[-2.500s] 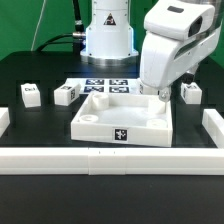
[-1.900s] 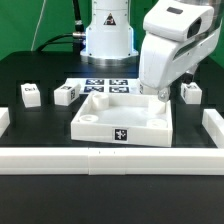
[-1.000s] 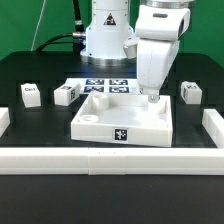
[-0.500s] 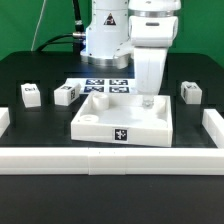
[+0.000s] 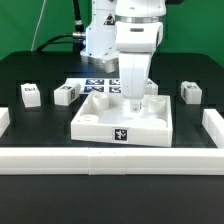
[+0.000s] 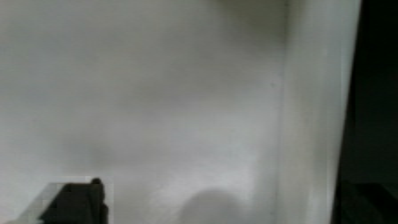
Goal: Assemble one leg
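The large white square tray-like part [image 5: 95, 128] lies in the middle of the table. My gripper [image 5: 135, 103] hangs over its far wall, right of centre in the exterior view. In the wrist view my gripper [image 6: 222, 205] has its dark fingertips [image 6: 71, 200] far apart, with only the blurred white tray surface between them, so it is open and empty. Three legs stand loose on the table: two [image 5: 31, 94] [image 5: 66, 94] at the exterior view's left and one [image 5: 190, 92] at its right. A small white piece [image 5: 152, 89] shows at the tray's far right corner, partly hidden by my arm.
The marker board [image 5: 103, 86] lies behind the tray, in front of the robot's base. A long white border bar [image 5: 110, 160] runs along the front. Shorter bars stand at the exterior view's left [image 5: 4, 120] and right [image 5: 213, 126].
My arm has moved from the tray's far right corner toward the exterior view's left, and now stands over the tray's far wall. The loose legs and the tray have not moved.
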Controlling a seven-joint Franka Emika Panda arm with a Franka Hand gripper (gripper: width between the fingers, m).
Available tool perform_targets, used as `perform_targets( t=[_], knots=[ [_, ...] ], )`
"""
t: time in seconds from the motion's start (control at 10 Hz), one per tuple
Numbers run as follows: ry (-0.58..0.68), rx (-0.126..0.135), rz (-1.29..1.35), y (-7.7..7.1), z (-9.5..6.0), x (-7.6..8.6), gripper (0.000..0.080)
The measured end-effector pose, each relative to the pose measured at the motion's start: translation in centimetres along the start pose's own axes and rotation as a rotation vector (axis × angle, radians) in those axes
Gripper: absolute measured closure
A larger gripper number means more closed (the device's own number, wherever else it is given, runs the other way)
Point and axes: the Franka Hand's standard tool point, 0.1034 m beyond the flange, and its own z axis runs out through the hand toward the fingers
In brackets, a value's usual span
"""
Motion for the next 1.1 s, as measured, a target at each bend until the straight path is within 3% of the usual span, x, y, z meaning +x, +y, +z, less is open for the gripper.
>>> perform_targets(
  t=[0.2, 0.3, 0.4, 0.5, 0.6, 0.7, 0.8, 1.1],
  knots=[
    [0.0, 0.004, 0.001, -0.1, 0.19, -0.02, 0.015],
    [-0.001, 0.004, 0.001, -0.11, 0.2, -0.03, 0.024],
    [-0.001, 0.004, 0.001, -0.13, 0.21, -0.03, 0.0407],
    [-0.001, 0.005, 0.001, -0.14, 0.22, -0.03, 0.0407],
    [-0.001, 0.005, 0.001, -0.14, 0.22, -0.03, 0.0634],
    [-0.001, 0.005, 0.001, -0.14, 0.23, -0.03, 0.0634],
    [0.0, 0.002, 0.002, -0.05, 0.18, -0.05, 0.0742],
    [0.0, 0.002, 0.002, -0.04, 0.18, -0.06, 0.0742]
  ],
)
